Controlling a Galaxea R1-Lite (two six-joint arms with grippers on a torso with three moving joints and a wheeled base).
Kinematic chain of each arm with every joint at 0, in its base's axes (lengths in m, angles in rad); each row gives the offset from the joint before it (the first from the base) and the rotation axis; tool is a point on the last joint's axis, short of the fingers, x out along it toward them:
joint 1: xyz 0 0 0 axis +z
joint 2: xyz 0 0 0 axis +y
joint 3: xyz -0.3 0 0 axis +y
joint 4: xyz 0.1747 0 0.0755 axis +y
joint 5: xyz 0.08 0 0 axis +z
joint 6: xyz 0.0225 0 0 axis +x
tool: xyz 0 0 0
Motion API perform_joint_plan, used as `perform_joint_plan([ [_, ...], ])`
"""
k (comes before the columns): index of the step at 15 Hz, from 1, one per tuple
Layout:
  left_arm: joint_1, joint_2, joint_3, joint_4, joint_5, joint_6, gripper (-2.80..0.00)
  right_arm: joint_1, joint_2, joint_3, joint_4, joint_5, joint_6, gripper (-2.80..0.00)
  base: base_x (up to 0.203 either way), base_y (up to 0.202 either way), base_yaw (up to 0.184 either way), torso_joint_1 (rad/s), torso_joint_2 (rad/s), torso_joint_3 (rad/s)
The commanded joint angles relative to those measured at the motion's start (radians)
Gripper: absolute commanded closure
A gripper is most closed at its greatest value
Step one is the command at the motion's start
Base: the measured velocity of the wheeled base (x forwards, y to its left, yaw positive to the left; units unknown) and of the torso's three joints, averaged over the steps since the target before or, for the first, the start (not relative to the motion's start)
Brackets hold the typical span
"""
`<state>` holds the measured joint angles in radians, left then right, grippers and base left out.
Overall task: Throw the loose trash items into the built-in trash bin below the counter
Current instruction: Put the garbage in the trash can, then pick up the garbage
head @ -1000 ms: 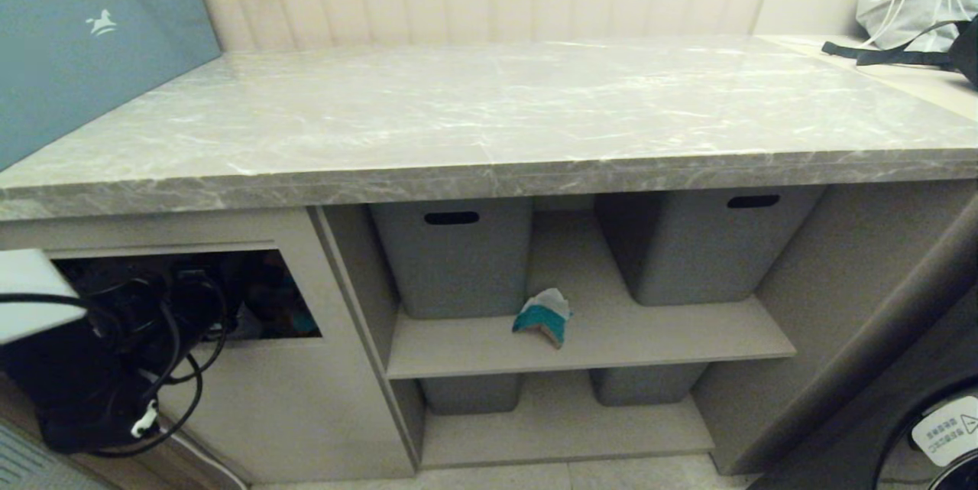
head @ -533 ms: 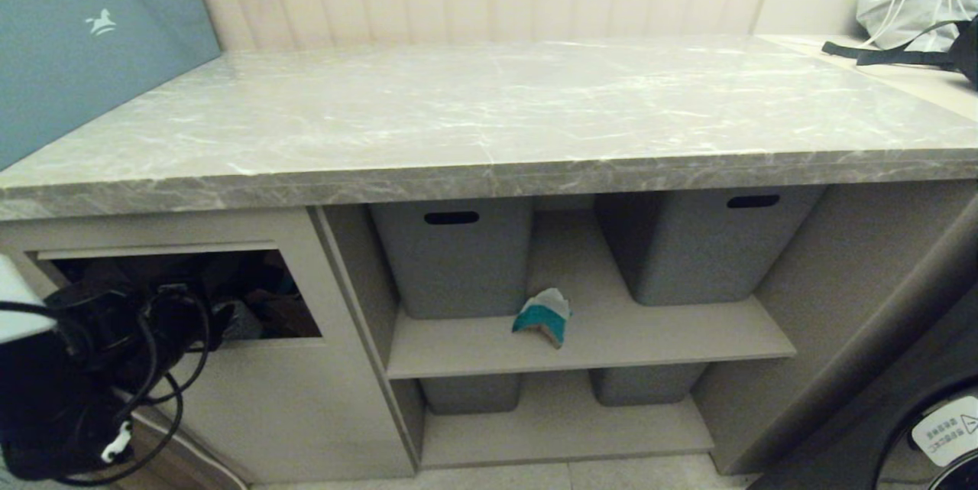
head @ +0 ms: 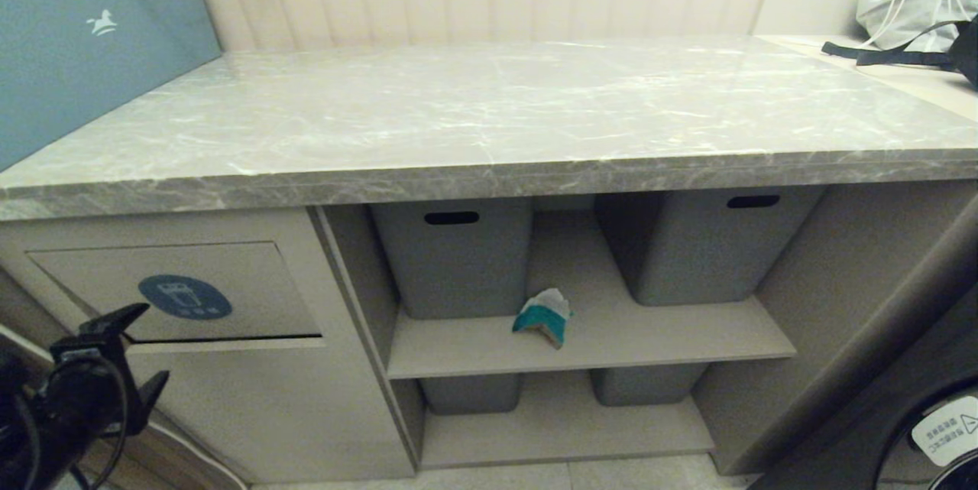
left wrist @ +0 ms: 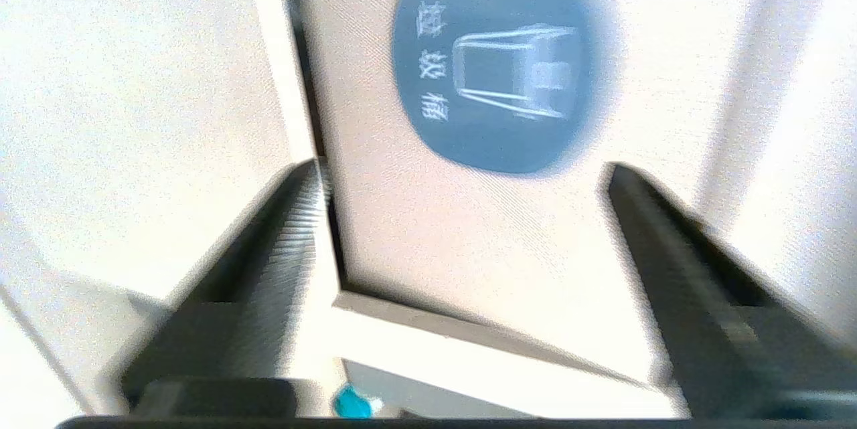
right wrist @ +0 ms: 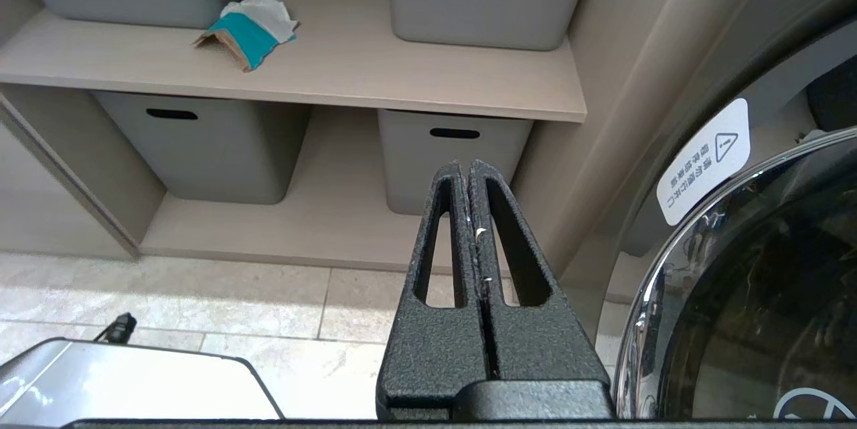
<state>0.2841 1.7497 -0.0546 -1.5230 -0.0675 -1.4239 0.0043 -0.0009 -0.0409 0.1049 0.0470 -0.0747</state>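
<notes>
Head view shows my left gripper [head: 134, 352] spread and empty, just off the built-in trash bin [head: 229, 398], its flap [head: 252, 287] nearly closed. I should swing right to the teal-and-white scrap [head: 544, 316] on the shelf [head: 688, 341] (approach low, between tubs). My right gripper [right wrist: 468, 171] rests pressed together.

The head view looks forward and down from above the bench [head: 489, 115], taking in its top, the flap [head: 183, 291] at near left and the open shelves. The left wrist view faces that flap from very close, its blue sticker [left wrist: 499, 61] filling much of the view. The right wrist view sits low, looking at the shelves from nearby. Head and right wrist views share the teal-and-white scrap [head: 544, 316].
</notes>
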Motion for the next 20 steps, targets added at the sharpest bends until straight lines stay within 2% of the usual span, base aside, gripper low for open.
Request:
perform_joint_plan([
  [1, 0.028, -0.138, 0.045, -0.006, 0.008, 0.025, 0.00, 0.000, -0.001, -0.001, 0.001, 0.001, 0.000, 0.00, 0.000, 0.000, 0.000, 0.000, 0.00, 0.000],
  [3, 0.047, -0.236, 0.053, 0.003, -0.005, 0.139, 0.00, 0.000, -0.001, 0.000, 0.001, 0.001, -0.002, 0.00, 0.000, 0.000, 0.000, 0.000, 0.00, 0.000],
  [4, 0.049, -0.287, 0.050, 0.006, -0.065, 0.237, 0.00, 0.000, -0.001, -0.001, 0.001, 0.001, 0.000, 0.00, 0.000, 0.000, 0.000, 0.000, 0.00, 0.000],
  [6, 0.050, -0.401, 0.045, 0.032, -0.282, 0.451, 0.00, 0.000, -0.001, 0.000, -0.001, 0.001, 0.000, 0.00, 0.000, 0.000, 0.000, 0.000, 0.00, 0.000],
  [7, 0.048, -0.454, 0.040, 0.067, -0.361, 0.542, 0.00, 0.000, -0.001, -0.001, -0.001, 0.001, 0.000, 0.00, 0.000, 0.000, 0.000, 0.000, 0.00, 0.000],
  [9, 0.006, -0.577, 0.004, 0.210, -0.484, 0.722, 0.00, 0.000, -0.001, 0.001, -0.001, 0.001, 0.000, 0.00, 0.000, 0.000, 0.000, 0.000, 0.00, 0.000],
  [10, -0.043, -0.628, -0.031, 0.296, -0.508, 0.782, 0.00, 0.000, -0.001, -0.001, 0.001, 0.001, -0.001, 0.00, 0.000, 0.000, 0.000, 0.000, 0.00, 0.000],
  [12, -0.219, -0.715, -0.129, 0.499, -0.530, 0.919, 0.00, 0.000, -0.001, 0.001, 0.001, 0.001, 0.000, 0.00, 0.000, 0.000, 0.000, 0.000, 0.00, 0.000],
  [13, -0.311, -0.745, -0.171, 0.597, -0.534, 1.013, 0.00, 0.000, -0.001, -0.001, 0.000, 0.001, 0.000, 0.00, 0.000, 0.000, 0.000, 0.000, 0.00, 0.000],
  [15, -0.483, -0.775, -0.236, 0.781, -0.522, 1.244, 0.00, 0.000, -0.001, 0.001, 0.001, 0.001, 0.000, 0.00, 0.000, 0.000, 0.000, 0.000, 0.00, 0.000],
  [16, -0.552, -0.780, -0.255, 0.850, -0.494, 1.320, 0.00, 0.000, -0.001, 0.000, 0.001, 0.001, 0.000, 0.00, 0.000, 0.000, 0.000, 0.000, 0.00, 0.000],
  [18, -0.660, -0.766, -0.275, 0.929, -0.368, 1.379, 0.00, 0.000, -0.001, 0.001, 0.001, 0.001, 0.000, 0.00, 0.000, 0.000, 0.000, 0.000, 0.00, 0.000],
  [20, -0.738, -0.708, -0.285, 0.943, -0.323, 1.390, 0.00, 0.000, -0.001, -0.002, 0.001, -0.001, -0.010, 0.00, 0.000, 0.000, 0.000, 0.000, 0.00, 0.000],
])
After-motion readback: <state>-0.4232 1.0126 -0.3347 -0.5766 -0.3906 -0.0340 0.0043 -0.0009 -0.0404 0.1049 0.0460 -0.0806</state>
